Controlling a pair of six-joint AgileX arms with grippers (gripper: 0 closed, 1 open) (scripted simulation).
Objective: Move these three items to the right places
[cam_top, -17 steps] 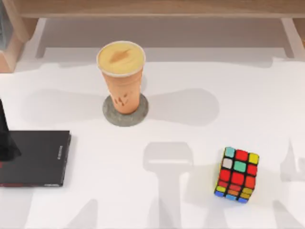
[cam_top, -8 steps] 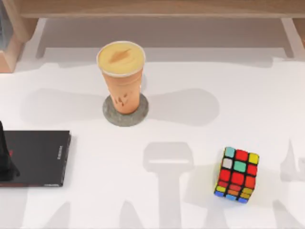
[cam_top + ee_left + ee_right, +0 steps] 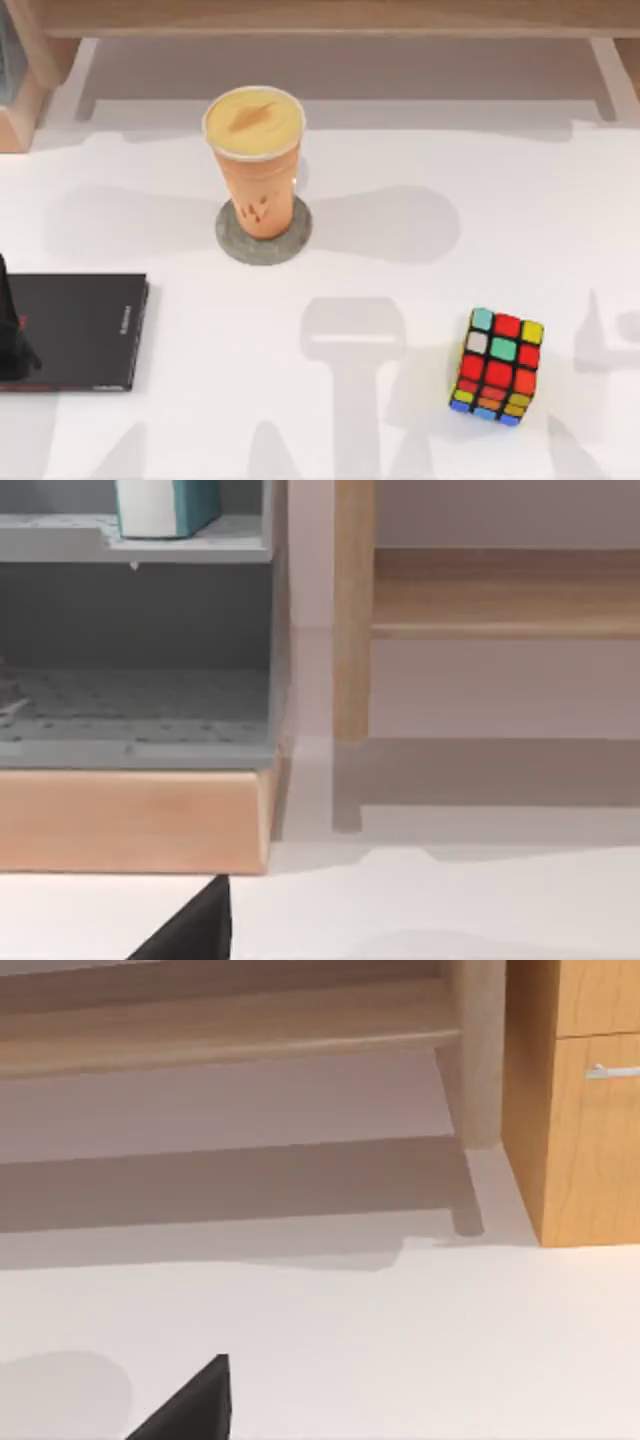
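Since the cup already stands upright on the coaster, you can judge that item placed: its base sits within the grey disc, a rim of stone showing around it, and its long axis runs vertically, pale top toward the overhead camera. Whether it is dead centre you cannot tell from above, because the cup leans in perspective toward the far side.

Look next at the cube. It rests on the bench toward the right, well apart from both the coaster and the black book, so it likely has yet to be carried. It has no long axis; its faces sit slightly turned against the bench edges.

At the left edge lies the black book, flat, its long side running left to right, its spine facing the bench's middle. Its cover is bare, which suits it as a landing place for the cube.

Your left pincer hangs over the book's left end; you cannot tell how its fingers stand. From the left wrist camera you see the blue book standing on a grey shelf, so that one appears stowed.

The right arm is moving, out of the top view to the right.
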